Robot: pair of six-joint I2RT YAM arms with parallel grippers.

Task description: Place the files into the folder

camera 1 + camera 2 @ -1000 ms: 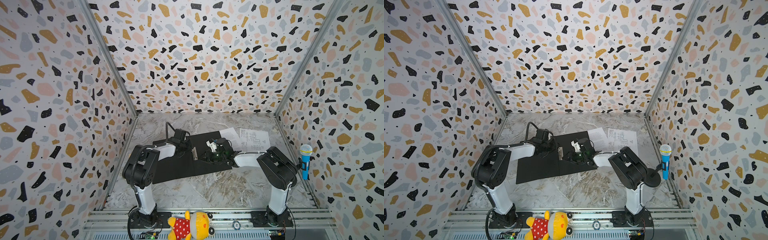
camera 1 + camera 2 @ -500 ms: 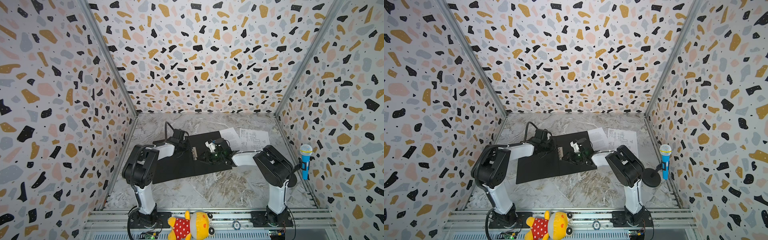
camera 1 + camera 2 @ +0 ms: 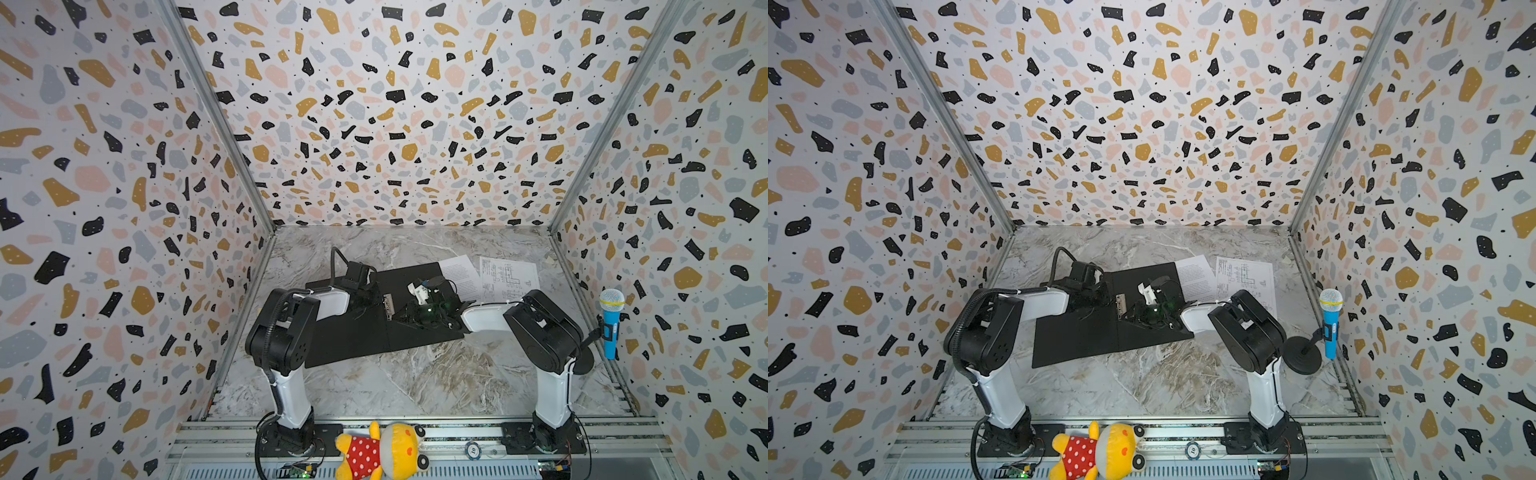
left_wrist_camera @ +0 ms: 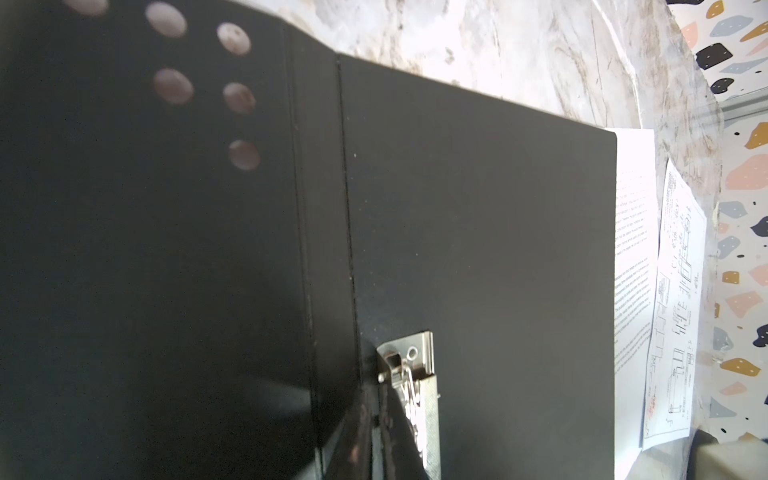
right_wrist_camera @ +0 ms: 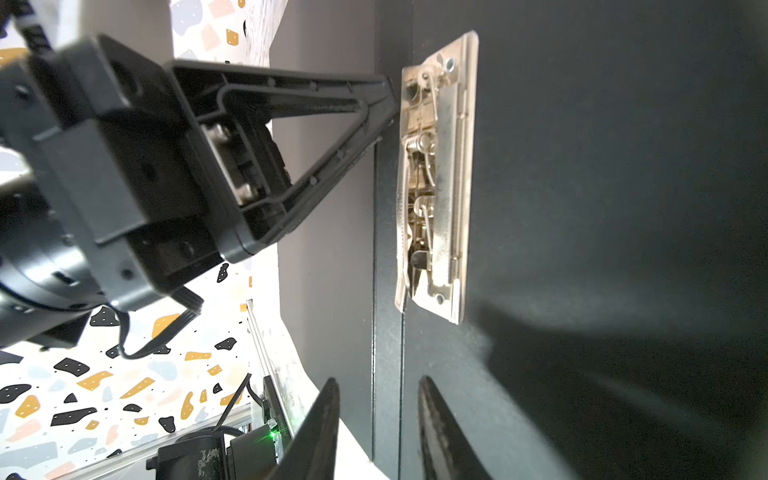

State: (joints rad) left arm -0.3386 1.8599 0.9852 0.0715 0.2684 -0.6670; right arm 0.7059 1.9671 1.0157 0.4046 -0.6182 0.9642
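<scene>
Altogether two files [image 3: 507,276], one folder [image 3: 353,336]

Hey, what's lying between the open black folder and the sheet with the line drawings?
The printed text sheet lies there, between the folder and the drawings sheet; both top views and the left wrist view show it.

Open table [image 3: 415,374] lies in front of the folder [image 3: 345,336]. Left gripper [image 5: 384,99] and right gripper [image 5: 378,382] crowd its clip [image 5: 436,174]; the right arm [image 3: 482,318] bars the papers' [image 3: 507,276] near side.
</scene>
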